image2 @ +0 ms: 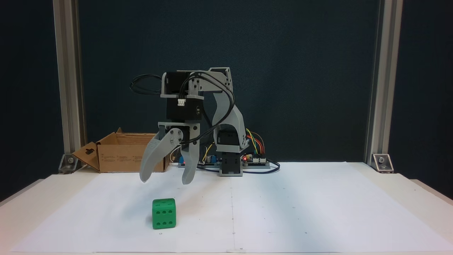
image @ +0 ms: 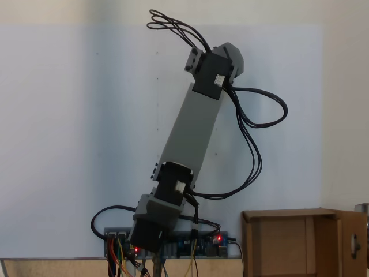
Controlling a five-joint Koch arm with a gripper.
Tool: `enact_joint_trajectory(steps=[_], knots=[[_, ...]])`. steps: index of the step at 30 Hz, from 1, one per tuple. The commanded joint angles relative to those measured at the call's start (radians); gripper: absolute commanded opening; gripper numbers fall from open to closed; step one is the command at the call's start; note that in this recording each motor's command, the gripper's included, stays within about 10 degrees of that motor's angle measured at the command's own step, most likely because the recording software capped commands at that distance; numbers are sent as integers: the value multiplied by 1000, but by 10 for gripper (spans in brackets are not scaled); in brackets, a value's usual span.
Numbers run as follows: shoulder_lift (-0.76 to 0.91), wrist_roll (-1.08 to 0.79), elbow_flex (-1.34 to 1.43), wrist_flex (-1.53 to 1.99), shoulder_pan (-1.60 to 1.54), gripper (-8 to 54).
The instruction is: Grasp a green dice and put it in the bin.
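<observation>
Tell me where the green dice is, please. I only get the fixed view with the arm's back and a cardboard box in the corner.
Observer: In a fixed view the green dice sits on the white paper, in front of the arm's base.
Operator: Is the claw holding it?
Observer: No. The gripper hangs above the dice, jaws open, touching nothing.
Operator: Which face of the dice looks at that camera?
Observer: The one with six pips.
</observation>
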Motion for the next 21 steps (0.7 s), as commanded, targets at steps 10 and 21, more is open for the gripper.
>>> enact_joint_trajectory(steps=[10, 21], knots=[[2, 81, -54, -26, -2, 403], [-8, 196, -52, -26, 8, 404]])
